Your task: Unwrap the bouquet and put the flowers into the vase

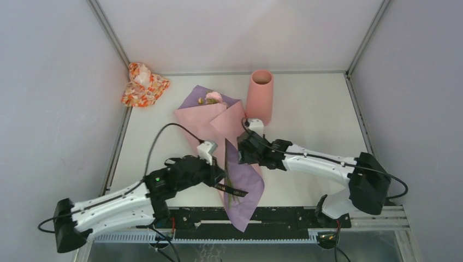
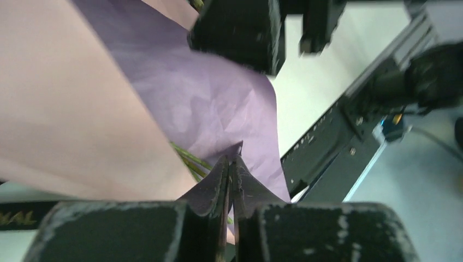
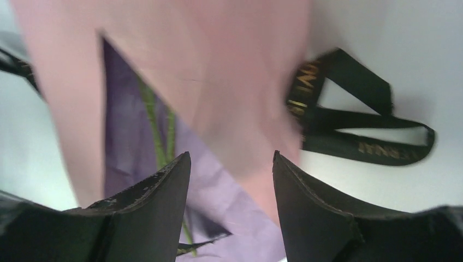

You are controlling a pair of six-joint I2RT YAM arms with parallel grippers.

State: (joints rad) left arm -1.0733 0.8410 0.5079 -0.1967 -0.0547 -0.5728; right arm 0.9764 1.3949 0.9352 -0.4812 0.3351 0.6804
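Bouquet lies flat on the table, with its wide end pointing away from both arms and its narrow end at the near table edge. Flowers sit inside the wrap; one pink head shows at the wide end.

Left fingers are clenched on a fold of the lilac-purple paper towards the narrow end. A small peak of paper stands up just past the tips. Green stems show in the parted wrap immediately ahead of these fingers.

Right fingers are spread apart and grasp nothing. They hang over the middle of the wrap, with pink and purple paper visible between and beyond the two tips. Whether the tips touch the paper cannot be determined.

Black ribbon forms open loops beyond the right fingers, beside the pink sheet. Its gold lettering is too blurred to read.

Vase stands upright on the table beyond the right fingers, just beside the wide end of the bouquet.

Orange-red cloth bundle lies at the far left corner, well apart from the left fingers.
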